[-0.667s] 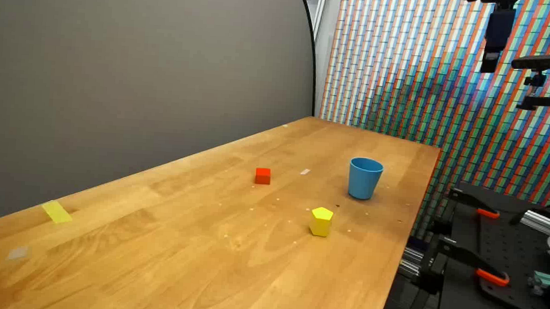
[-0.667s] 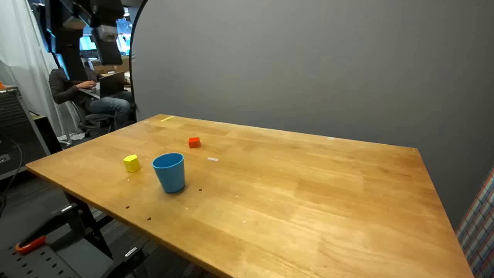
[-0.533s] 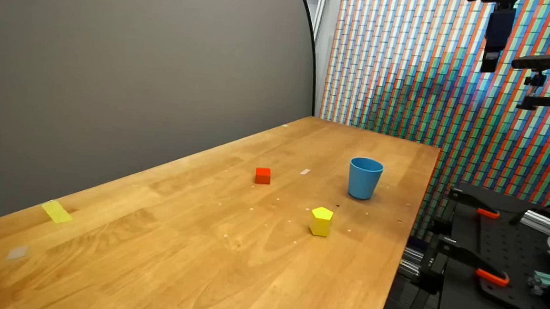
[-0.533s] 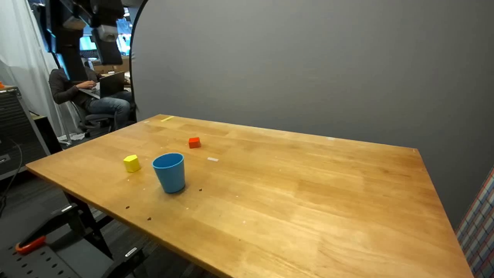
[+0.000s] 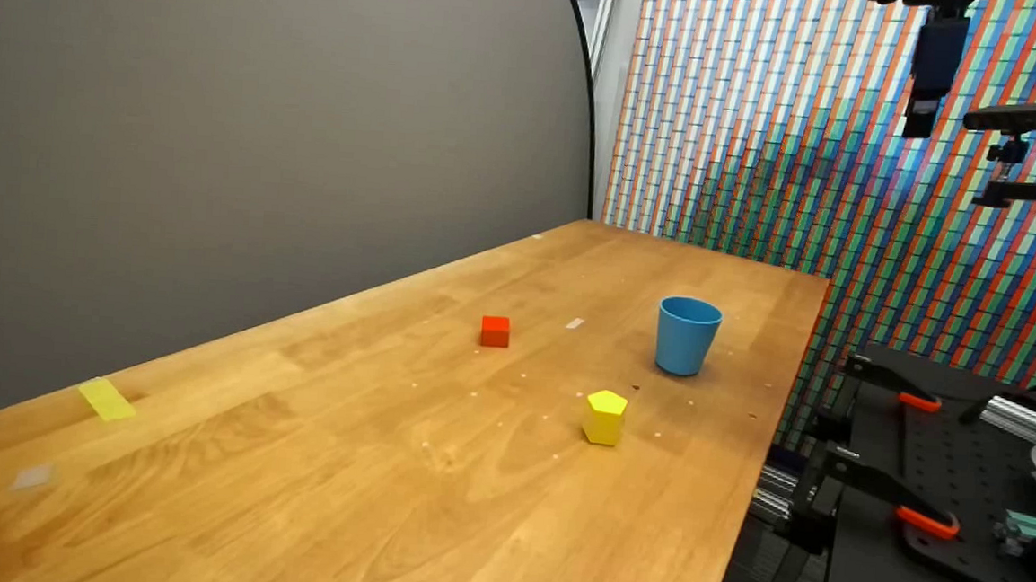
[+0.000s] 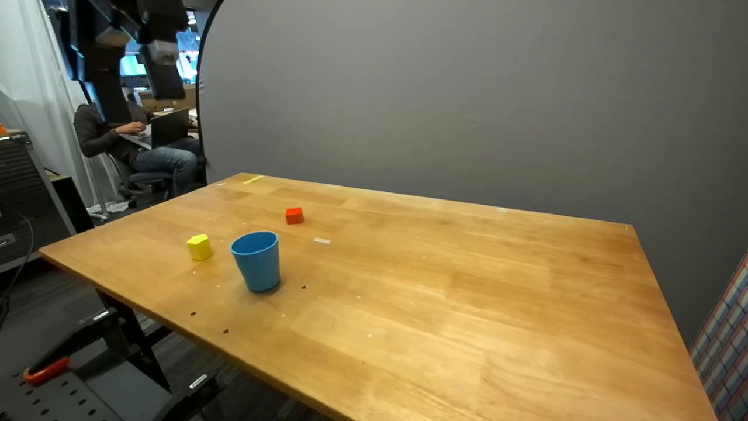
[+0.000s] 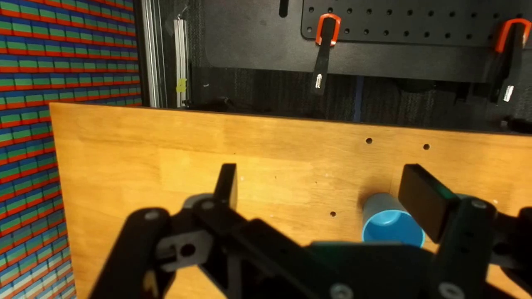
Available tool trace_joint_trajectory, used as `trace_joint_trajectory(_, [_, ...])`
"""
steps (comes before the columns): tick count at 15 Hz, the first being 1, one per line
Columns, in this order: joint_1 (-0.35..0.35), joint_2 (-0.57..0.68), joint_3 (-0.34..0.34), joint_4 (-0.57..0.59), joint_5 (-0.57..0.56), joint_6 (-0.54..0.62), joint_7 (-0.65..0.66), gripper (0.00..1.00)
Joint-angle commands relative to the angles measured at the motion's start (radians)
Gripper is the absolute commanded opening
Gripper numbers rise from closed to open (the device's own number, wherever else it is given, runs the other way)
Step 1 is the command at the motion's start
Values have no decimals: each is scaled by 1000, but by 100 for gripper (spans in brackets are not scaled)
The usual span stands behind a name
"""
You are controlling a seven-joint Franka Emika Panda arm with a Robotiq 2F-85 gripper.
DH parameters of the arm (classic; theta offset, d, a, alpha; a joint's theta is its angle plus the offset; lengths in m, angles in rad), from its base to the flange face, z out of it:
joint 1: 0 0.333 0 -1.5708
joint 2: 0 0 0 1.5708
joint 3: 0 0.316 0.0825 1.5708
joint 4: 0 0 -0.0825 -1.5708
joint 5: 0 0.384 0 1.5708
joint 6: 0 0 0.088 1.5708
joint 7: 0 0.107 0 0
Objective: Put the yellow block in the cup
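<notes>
Tabletop (image 6: 467, 292): smooth wood, grain visible, soft sheen. Cup (image 6: 260, 270): smooth plastic, satin outside, glossier inside. Yellow block (image 5: 604, 422), red block (image 5: 495, 333): smooth matt faces, material unclear. Tape strip (image 5: 107, 399): papery, matt. Backdrop (image 6: 438, 105): matt, cloth-like. Curtain (image 6: 26, 64): soft folded cloth. Perforated plate (image 7: 399, 23): flat matt finish. Orange clamp tip (image 5: 928, 523): plastic-looking. Extrusion (image 7: 181, 50): bare shiny metal. Gripper pads (image 7: 422, 203): smooth, matt. Jeans (image 6: 166, 158): denim.

Room above yellow block (image 5: 605, 419), cup (image 5: 685, 344) apparently near.
</notes>
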Motion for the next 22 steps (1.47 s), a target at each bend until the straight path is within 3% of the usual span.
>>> trace_joint_trajectory(1, [118,119,60,16,65,63,46,100])
trace_joint_trajectory(5, [258,357,152,68,160,167,40,100])
trace_joint_trajectory(8, [317,534,210,124,172,223,35,100])
trace_joint_trajectory(14, [321,902,276,300,66,314,73,100])
trace_joint_trajectory(18, [322,1151,249,479,16,353,42,100])
trace_joint_trajectory(22, [314,1329,235,655,62,318,-53,100])
